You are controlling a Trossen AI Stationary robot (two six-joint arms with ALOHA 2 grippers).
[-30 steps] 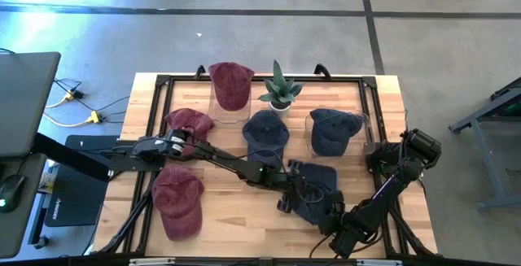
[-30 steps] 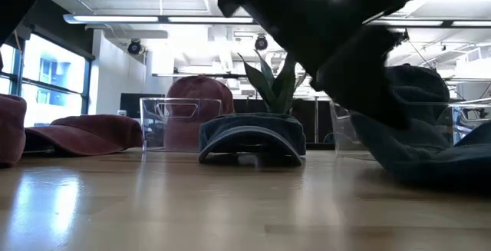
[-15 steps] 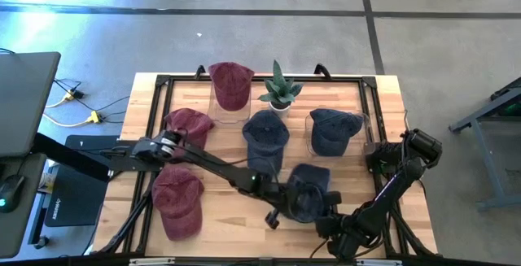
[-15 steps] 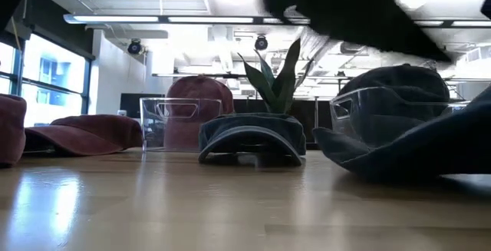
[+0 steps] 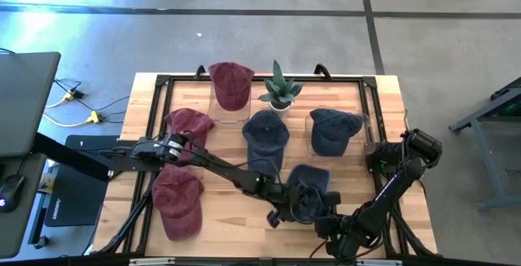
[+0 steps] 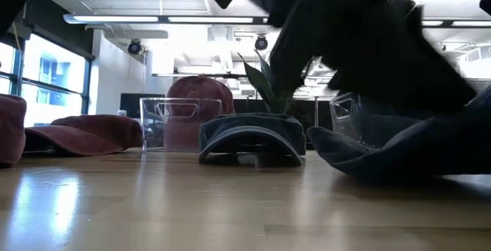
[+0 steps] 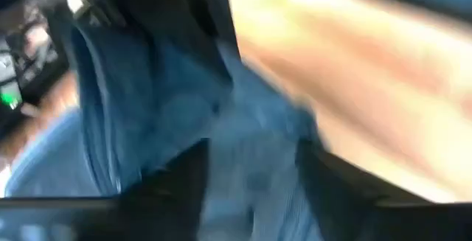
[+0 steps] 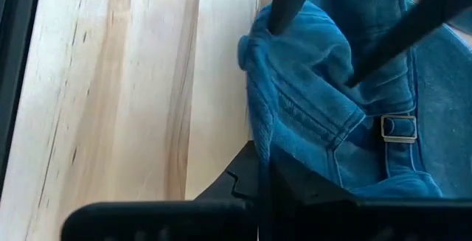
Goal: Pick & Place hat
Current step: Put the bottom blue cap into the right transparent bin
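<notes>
Clear bin (image 5: pixel 230 97) holding maroon hat (image 5: pixel 231 82), right fingers (image 8: pixel 259 173) pinching blue hat (image 5: pixel 310 191), left fingers' state unclear

Three caps are showing dark red: one far (image 5: pixel 230 85), one at the left (image 5: pixel 188 123), one near left (image 5: pixel 177 200). Three more are showing denim blue: centre (image 5: pixel 265 133), right (image 5: pixel 333 129), and near centre (image 5: pixel 310 186), its stitching paler with a brass-coloured buckle (image 8: pixel 398 127). The plant (image 5: pixel 280 87) is showing green; the table (image 5: pixel 224 217) is showing pale wood.

Wooden table (image 5: pixel 366 95), red caps (image 5: pixel 177 201), blue caps (image 5: pixel 265 132), clear stands (image 6: pixel 165 120), potted plant (image 5: pixel 281 89)
</notes>
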